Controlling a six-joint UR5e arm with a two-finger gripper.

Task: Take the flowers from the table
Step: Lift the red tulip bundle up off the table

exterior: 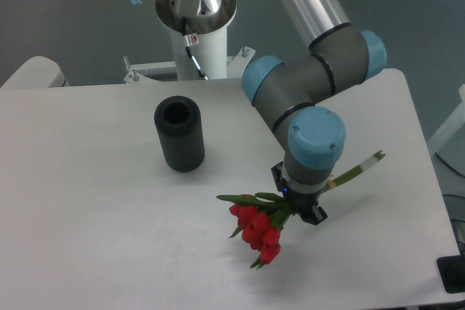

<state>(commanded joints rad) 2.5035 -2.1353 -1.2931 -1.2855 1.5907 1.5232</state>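
The flowers [259,229] hang in the gripper [303,207], red buds pointing down and toward the camera, green leaves splayed to the left, and the long stems running up and right behind the wrist to a whitish end near the table's right side. The jaws are clamped on the stems just above the buds. Beneath lies the white table [87,215]. A black ribbed vase [179,133] stands upright, well apart to the left.
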